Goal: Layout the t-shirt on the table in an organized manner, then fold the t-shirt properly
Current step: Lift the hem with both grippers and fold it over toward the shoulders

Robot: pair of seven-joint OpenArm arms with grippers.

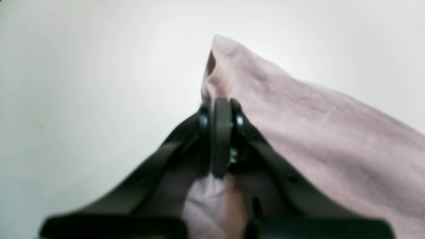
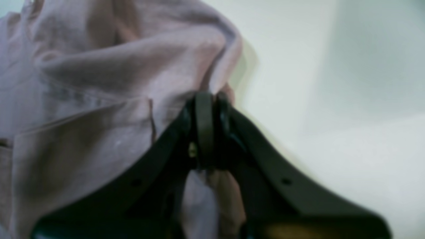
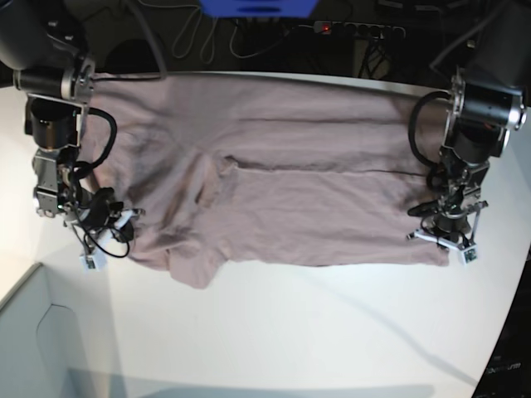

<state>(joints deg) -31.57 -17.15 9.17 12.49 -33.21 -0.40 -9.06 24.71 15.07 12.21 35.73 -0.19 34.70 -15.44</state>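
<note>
The mauve t-shirt (image 3: 274, 178) lies spread wide across the white table (image 3: 332, 332), with a lengthwise fold line through its middle and a bunched sleeve at the lower left. In the base view my left gripper (image 3: 440, 236) sits at the shirt's near right corner. The left wrist view shows that gripper (image 1: 221, 101) shut on a peak of the t-shirt (image 1: 298, 116), with cloth trailing under the jaws. My right gripper (image 3: 112, 225) is at the shirt's left edge. Up close, this gripper (image 2: 208, 96) is shut on a crumpled fold of the t-shirt (image 2: 99, 99).
A pale box-like corner piece (image 3: 33, 332) stands at the lower left. Cables and a power strip (image 3: 357, 29) lie beyond the table's far edge. The table's curved edge (image 3: 508, 332) runs down the right side.
</note>
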